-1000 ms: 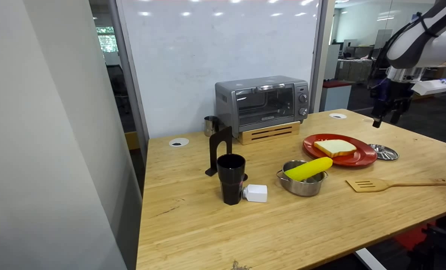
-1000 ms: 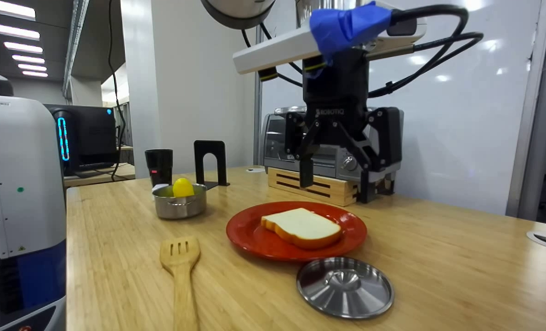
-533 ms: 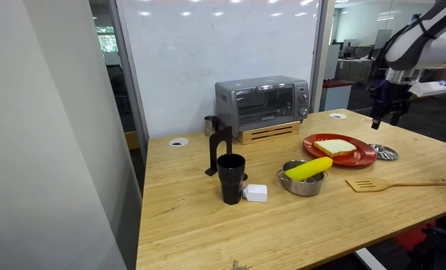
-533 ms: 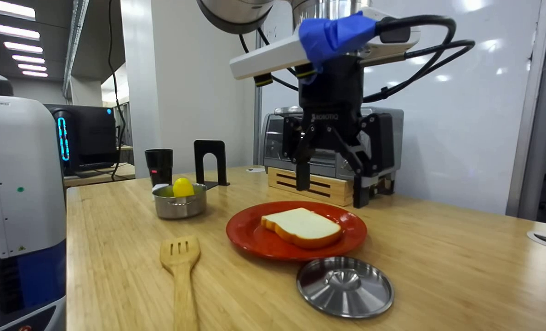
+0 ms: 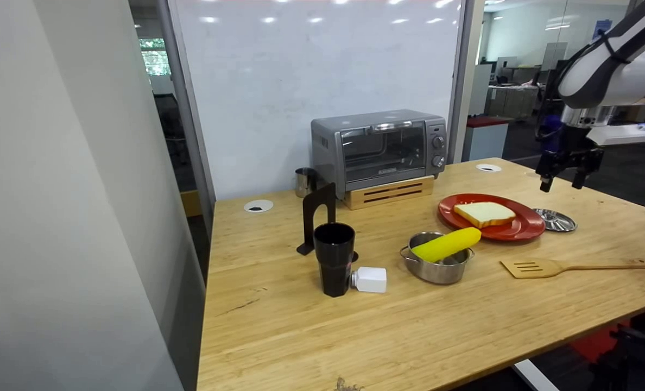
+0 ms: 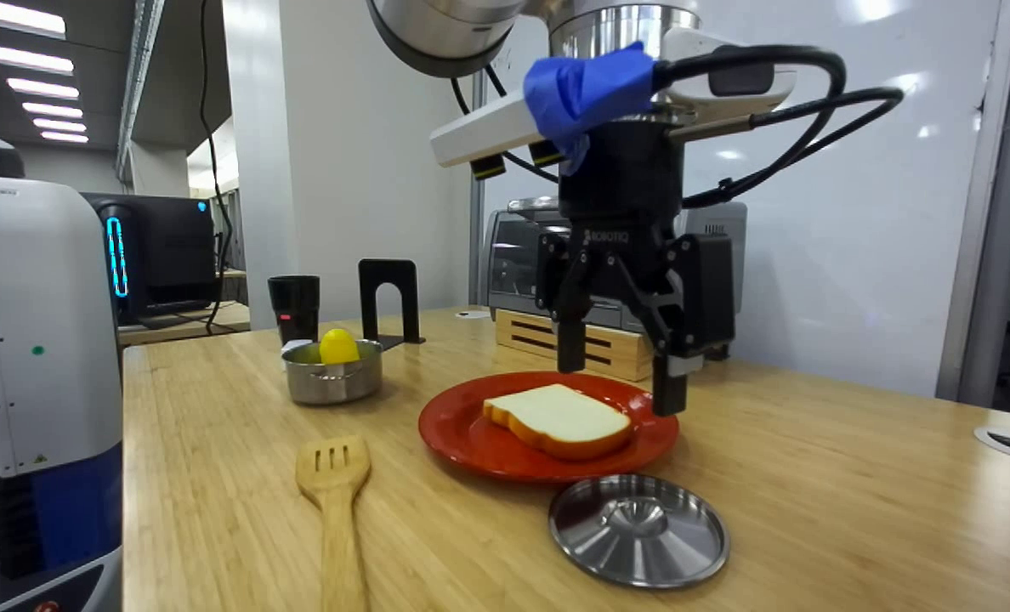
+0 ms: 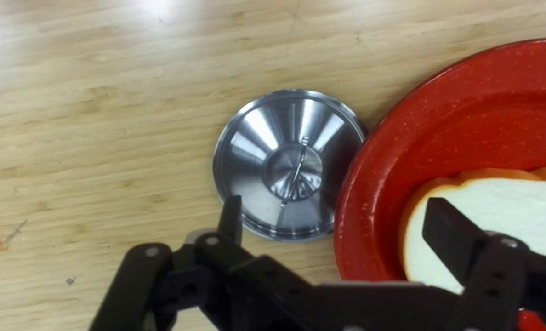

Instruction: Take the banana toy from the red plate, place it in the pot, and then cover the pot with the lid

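Two fingers (image 6: 668,395) of my gripper (image 6: 620,382) stood widely apart above the table (image 5: 301,331). The yellow banana toy (image 5: 446,245) lay slanted in the steel pot (image 5: 436,274); the lid (image 7: 290,165) rested just beside the red plate (image 7: 461,124).

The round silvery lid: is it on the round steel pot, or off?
Off: the lid lies on the wooden table beside the round red plate; the yellow toy banana sticks out of the uncovered pot.
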`<state>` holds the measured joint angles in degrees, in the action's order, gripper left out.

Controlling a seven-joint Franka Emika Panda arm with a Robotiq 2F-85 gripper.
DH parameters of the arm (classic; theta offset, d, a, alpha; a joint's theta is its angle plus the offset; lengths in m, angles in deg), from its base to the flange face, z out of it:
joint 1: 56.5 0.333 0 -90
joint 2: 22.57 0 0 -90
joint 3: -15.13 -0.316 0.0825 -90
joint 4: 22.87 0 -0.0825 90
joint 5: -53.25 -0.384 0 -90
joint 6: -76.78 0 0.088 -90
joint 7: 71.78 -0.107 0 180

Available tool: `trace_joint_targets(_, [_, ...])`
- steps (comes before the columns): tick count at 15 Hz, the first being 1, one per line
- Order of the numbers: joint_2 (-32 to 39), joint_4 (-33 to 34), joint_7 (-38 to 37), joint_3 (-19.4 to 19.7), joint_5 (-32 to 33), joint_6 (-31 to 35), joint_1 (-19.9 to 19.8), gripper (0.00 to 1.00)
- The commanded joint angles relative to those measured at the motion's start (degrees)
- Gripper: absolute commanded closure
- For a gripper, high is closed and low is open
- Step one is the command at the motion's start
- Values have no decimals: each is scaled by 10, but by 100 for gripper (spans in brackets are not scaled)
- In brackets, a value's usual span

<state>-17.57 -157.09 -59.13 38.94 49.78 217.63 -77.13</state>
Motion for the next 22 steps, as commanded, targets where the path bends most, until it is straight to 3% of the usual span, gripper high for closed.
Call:
trace_joint_targets(1, [17,10,-36,0,6,6,-16,0])
trace_joint_targets(11, [91,58,-49,2,-12,1,-45,0])
trace_joint_targets(22, [170,135,-70,-21,-3,-20,-42,0])
